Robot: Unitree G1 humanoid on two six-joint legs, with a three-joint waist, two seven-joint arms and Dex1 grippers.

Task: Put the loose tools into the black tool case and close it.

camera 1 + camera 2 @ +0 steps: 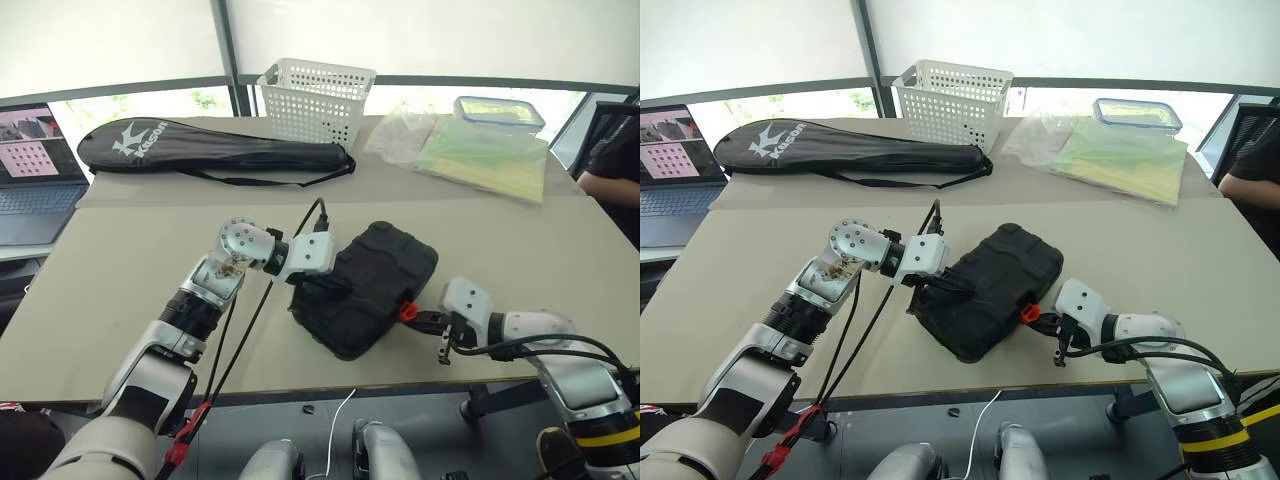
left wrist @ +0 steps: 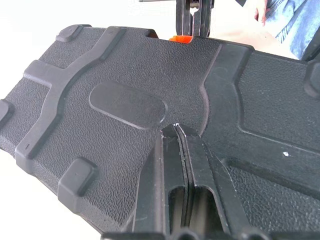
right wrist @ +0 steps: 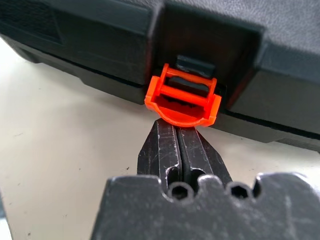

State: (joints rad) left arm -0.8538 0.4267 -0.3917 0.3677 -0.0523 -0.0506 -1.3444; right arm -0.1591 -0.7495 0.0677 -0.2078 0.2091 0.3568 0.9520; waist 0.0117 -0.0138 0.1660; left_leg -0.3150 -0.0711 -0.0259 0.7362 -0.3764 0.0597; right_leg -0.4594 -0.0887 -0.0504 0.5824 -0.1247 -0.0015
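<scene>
Both grippers have their fingers pressed together with nothing between them. Right gripper (image 3: 176,131) has its tips against the underside of the single orange latch (image 3: 183,100) on the front edge of the black tool case (image 1: 372,285); left gripper (image 2: 176,131) rests its tips on the textured lid of that case, on the side facing away from the latch.

One case lies closed, lid up, in the middle of the table (image 1: 130,270), turned at an angle. Farther back on the table are one long black racket bag (image 1: 215,148), one white basket (image 1: 315,100), one clear plastic bag (image 1: 405,132), one stack of yellow-green sheets (image 1: 490,160) and one lidded clear box (image 1: 498,110). One laptop (image 1: 35,170) stands open off the table's left edge, and a person's arm (image 1: 610,175) shows at the far right.

From the head, the latch is a small orange spot at the case's near edge. Close up, the right wrist view shows its curved lip and the black catch above it. Left wrist view shows the lid's raised ribs and oval panel, with the latch and the right gripper beyond the far edge.
</scene>
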